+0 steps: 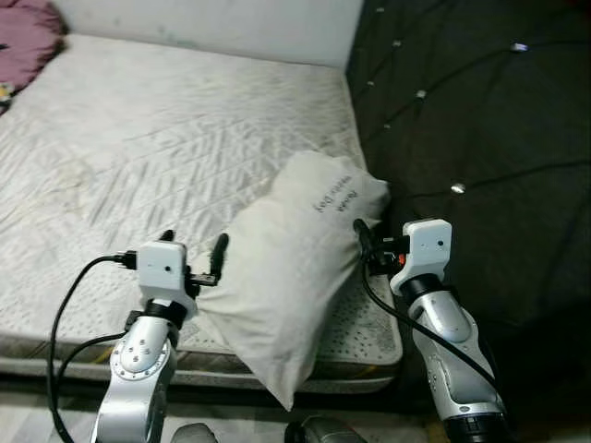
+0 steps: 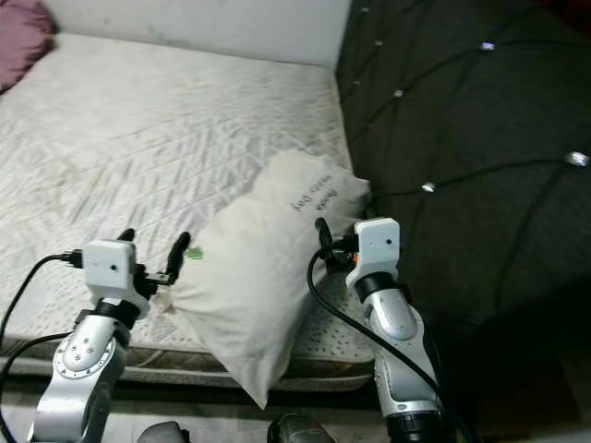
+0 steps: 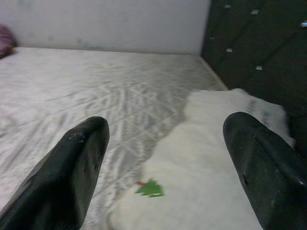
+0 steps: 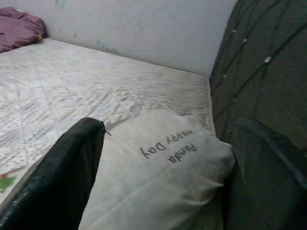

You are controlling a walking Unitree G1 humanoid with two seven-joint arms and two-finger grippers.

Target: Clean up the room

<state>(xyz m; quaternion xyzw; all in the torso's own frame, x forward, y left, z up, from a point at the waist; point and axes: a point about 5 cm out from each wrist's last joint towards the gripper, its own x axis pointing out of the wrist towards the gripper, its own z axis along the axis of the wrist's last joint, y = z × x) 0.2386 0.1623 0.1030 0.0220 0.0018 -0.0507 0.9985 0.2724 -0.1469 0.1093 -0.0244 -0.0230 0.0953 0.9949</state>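
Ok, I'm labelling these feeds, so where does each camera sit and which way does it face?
Left eye, right eye: on the head, looking down at the pillow on the mattress; both arms show.
Left wrist: along the open left gripper over the pillow's corner.
Right wrist: along the open right gripper at the pillow's printed end.
Shared: pillow, mattress, dark headboard.

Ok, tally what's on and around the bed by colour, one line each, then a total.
White: 2, the pillow and the bare mattress.
Purple-pink: 1, the bundled cloth at the far corner.
Black: 1, the tufted headboard.
Total: 4.
The left gripper and right gripper flank the pillow, both open.
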